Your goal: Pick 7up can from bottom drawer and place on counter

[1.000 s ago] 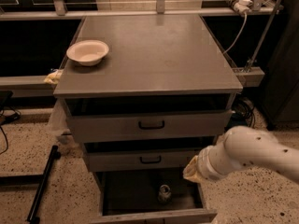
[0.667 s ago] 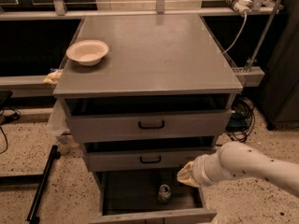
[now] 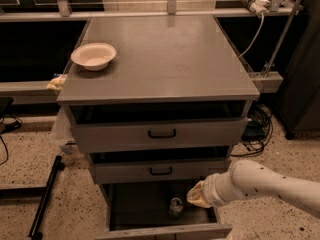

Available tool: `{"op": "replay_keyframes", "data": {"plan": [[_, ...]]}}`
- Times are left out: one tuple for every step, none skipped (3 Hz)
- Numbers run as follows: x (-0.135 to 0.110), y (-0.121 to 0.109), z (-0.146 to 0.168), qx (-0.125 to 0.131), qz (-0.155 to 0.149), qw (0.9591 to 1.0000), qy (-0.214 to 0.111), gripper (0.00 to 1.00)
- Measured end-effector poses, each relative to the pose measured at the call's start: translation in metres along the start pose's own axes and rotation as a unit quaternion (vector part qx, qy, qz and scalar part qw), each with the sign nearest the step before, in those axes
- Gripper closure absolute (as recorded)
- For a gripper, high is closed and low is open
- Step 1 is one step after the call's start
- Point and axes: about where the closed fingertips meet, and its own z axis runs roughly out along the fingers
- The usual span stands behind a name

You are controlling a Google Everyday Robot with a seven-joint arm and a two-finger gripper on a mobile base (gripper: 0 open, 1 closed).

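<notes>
The 7up can (image 3: 175, 207) is a small silvery can standing upright in the dark open bottom drawer (image 3: 165, 231), near its middle. My gripper (image 3: 196, 196) comes in from the right on a white arm and hangs over the right part of the drawer, just right of the can and slightly above it. The gripper's tip is wrapped in a cream cover. The counter (image 3: 165, 59) is the broad grey top of the cabinet above.
A cream bowl (image 3: 93, 56) sits on the counter's left side. Two shallower drawers with black handles (image 3: 161, 133) stand slightly open above the bottom drawer. A black pole (image 3: 44, 199) lies on the floor at left. Cables (image 3: 255, 129) hang at right.
My arm has moved left and down, bringing the gripper from beside the cabinet's right edge to over the open bottom drawer, close to the can.
</notes>
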Motion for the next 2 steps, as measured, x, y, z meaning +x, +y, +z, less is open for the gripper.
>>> {"op": "replay_keyframes", "data": {"plan": [[0.024, 0.0, 0.023, 0.011, -0.005, 0.9999, 0.001, 1.0], [0.06, -0.013, 0.059, 0.029, -0.012, 0.9995, -0.004, 1.0]]}}
